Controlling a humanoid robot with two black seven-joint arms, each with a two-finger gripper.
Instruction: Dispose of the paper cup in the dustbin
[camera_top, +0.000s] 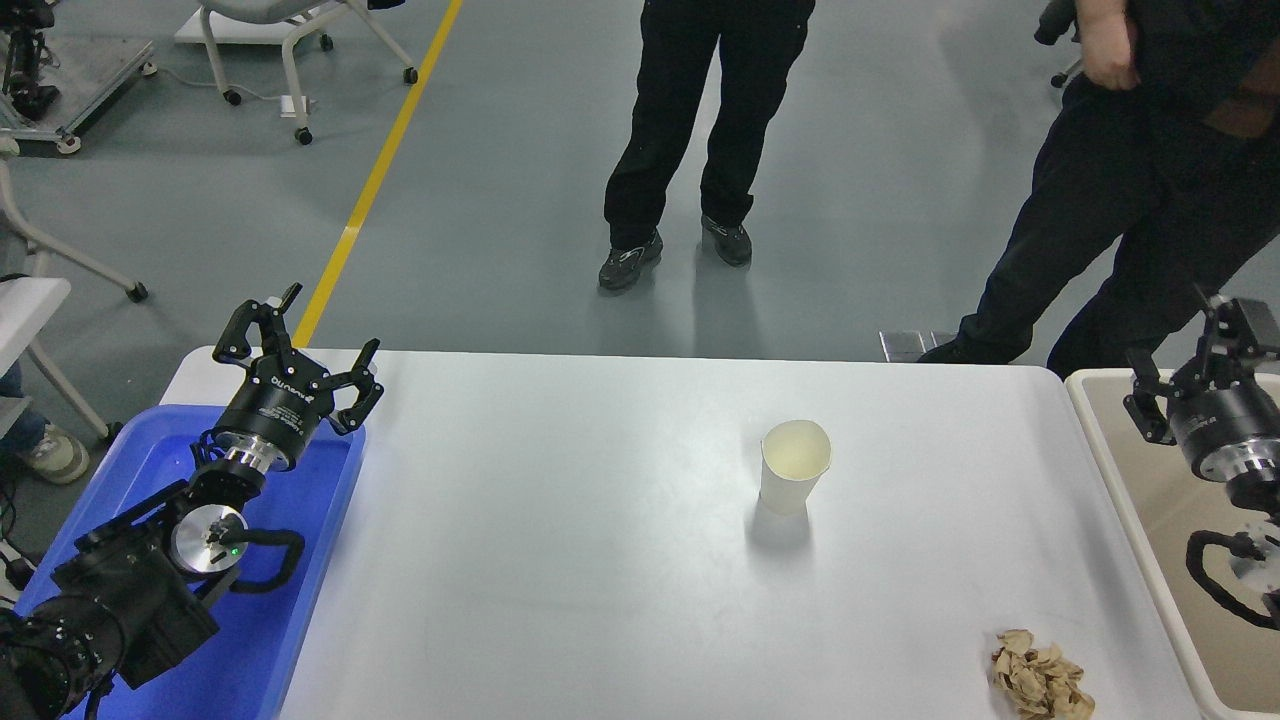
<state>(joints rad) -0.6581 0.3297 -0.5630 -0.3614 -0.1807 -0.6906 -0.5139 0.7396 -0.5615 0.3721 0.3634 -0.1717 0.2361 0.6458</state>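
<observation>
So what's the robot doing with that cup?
Nothing has hold of it yet. The paper cup stands upright on the white table, untouched. The right gripper hangs open over the dustbin at the table's right end. The left gripper is parked open above a blue tray. A crumpled paper wad lies near the front.
</observation>
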